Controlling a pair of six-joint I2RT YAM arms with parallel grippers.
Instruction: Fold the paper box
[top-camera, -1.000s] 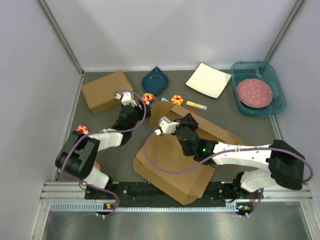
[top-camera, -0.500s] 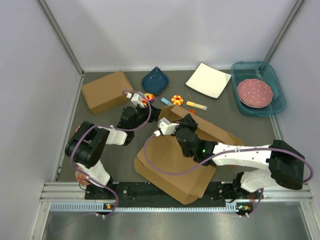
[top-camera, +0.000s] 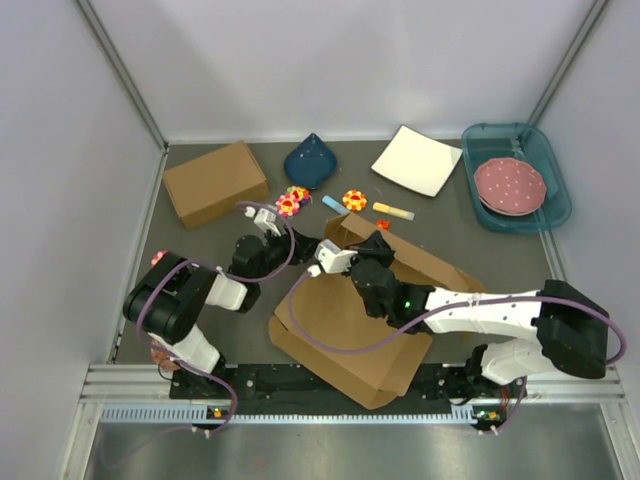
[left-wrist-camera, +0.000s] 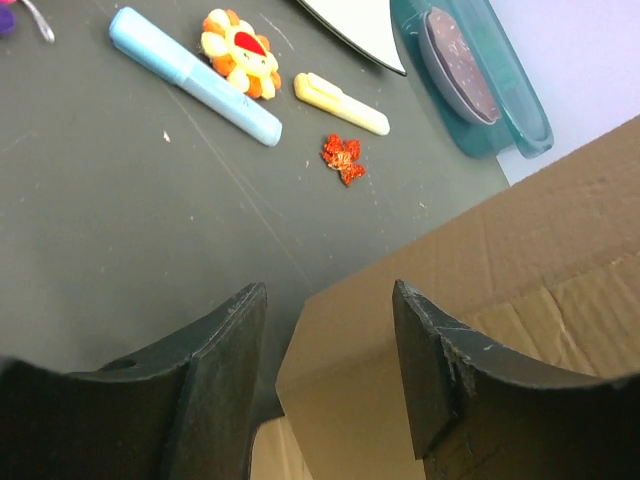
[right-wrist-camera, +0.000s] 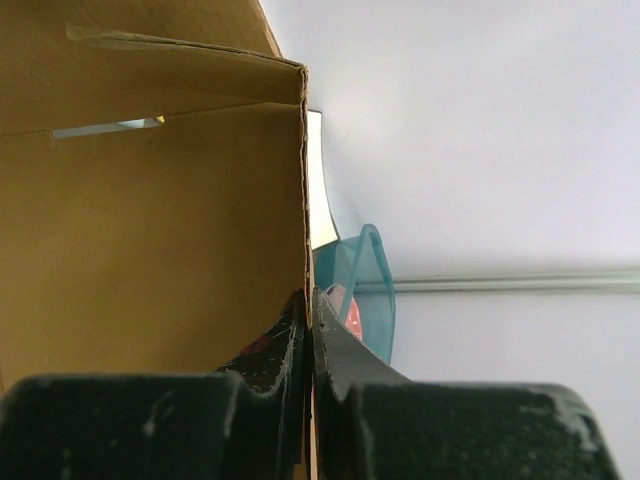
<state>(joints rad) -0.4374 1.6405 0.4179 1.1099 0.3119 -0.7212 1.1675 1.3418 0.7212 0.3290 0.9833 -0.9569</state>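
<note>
Enclosure is three plain, matte, pale grey panels: far wall (top-camera: 340, 60), left wall (top-camera: 60, 180), right wall (top-camera: 615, 180). Aluminium struts run up both far corners, left strut (top-camera: 120, 70) and right strut (top-camera: 570, 65). The tabletop (top-camera: 500, 255) is dark grey and matte, and the left wrist view shows light scuffs and specks on it. An aluminium extrusion rail (top-camera: 120, 385) runs along the near edge, with a brushed metal sheet (top-camera: 340, 450) nearer still. Light is even and diffuse, shadows soft.
</note>
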